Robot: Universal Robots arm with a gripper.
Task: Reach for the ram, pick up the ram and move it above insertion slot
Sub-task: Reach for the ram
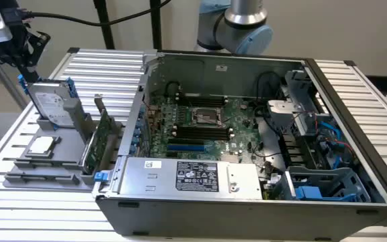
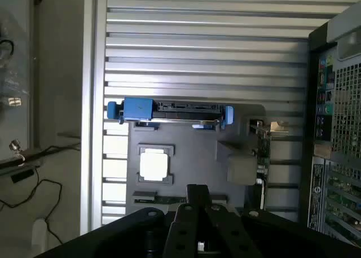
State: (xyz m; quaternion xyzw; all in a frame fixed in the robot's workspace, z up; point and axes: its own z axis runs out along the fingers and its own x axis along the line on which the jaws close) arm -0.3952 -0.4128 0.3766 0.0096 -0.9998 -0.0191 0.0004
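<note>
The ram [image 2: 163, 200] is a thin green strip standing on edge in the front groove of the grey holder tray [image 2: 192, 156], partly hidden by my fingers. In the exterior view the ram [image 1: 46, 177] sits at the tray's near edge. My gripper [image 2: 197, 204] hangs high above the tray, shut with nothing in it; in the exterior view the gripper [image 1: 26, 55] is at the upper left, above the hard drive. The dark memory slots [image 1: 200, 132] lie on the motherboard inside the open computer case [image 1: 247, 201].
The tray also holds a hard drive in a blue caddy [image 1: 51, 103], a processor chip [image 1: 41, 145] and a tall green expansion card with a bracket [image 1: 99, 143]. The case wall rises just beside the tray. Cables [image 2: 22, 179] trail past the ribbed table's edge.
</note>
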